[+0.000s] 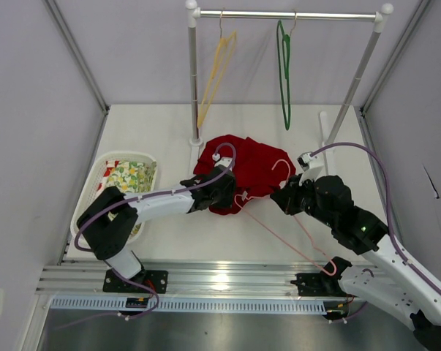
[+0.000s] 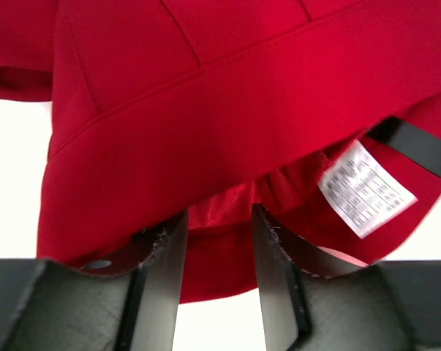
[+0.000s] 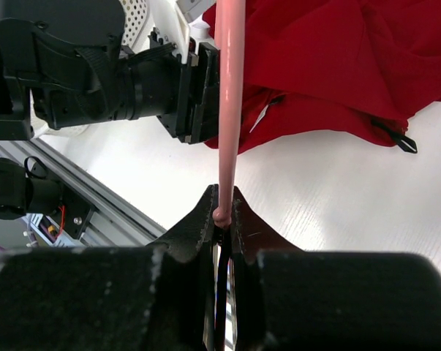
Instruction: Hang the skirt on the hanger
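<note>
The red skirt [image 1: 249,170] lies crumpled on the table at mid-centre. My left gripper [image 1: 224,191] is at its near-left edge. In the left wrist view the gripper [image 2: 219,216] is open, its fingers apart with the skirt's [image 2: 205,110] hem lying between them; a white label [image 2: 365,189] shows at the right. My right gripper [image 1: 284,196] is shut on the pale pink hanger [image 1: 293,245], which slants from the skirt's edge toward the near rail. In the right wrist view the gripper [image 3: 223,213] pinches the hanger's wire [image 3: 230,88], which points up toward the skirt [image 3: 330,66].
A white basket [image 1: 96,183] holding yellow-green floral cloth [image 1: 130,175] stands at the left. A rack's rail [image 1: 315,14] at the back carries a yellow hanger [image 1: 216,69] and a dark green hanger [image 1: 284,73]; its post [image 1: 193,80] stands just behind the skirt. The left arm [image 3: 110,80] is close to the hanger.
</note>
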Tool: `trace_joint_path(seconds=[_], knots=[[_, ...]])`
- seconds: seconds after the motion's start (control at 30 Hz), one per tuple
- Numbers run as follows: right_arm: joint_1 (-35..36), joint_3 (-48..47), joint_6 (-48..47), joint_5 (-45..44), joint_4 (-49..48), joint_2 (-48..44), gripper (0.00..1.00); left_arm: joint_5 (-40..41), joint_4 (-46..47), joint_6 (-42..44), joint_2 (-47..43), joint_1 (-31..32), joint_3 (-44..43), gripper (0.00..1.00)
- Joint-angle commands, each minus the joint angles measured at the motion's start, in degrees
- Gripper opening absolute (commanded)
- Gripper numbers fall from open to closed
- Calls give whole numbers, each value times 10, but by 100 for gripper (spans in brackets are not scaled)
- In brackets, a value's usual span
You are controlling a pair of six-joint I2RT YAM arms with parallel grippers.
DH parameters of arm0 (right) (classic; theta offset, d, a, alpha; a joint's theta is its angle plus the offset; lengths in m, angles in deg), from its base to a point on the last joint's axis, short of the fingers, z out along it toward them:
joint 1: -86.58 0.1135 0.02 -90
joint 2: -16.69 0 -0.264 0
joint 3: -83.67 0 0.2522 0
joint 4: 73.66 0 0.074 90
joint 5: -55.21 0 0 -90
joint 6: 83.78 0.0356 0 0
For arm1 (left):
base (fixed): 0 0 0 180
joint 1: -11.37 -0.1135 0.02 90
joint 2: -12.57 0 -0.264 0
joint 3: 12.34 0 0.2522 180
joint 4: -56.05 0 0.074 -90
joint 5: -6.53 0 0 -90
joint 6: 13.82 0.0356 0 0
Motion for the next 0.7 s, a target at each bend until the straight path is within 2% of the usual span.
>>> trace_joint_path(seconds=[0.0, 0.27, 0.67], knots=[[3, 0, -8, -11, -10, -7, 0, 15, 10, -11, 16, 5, -23, 44], [3, 7, -9, -9, -12, -5, 0, 26, 7, -14, -2, 5, -10, 43], [3, 24, -4, -13, -21, -8, 0, 48, -12, -6, 20, 4, -25, 43]])
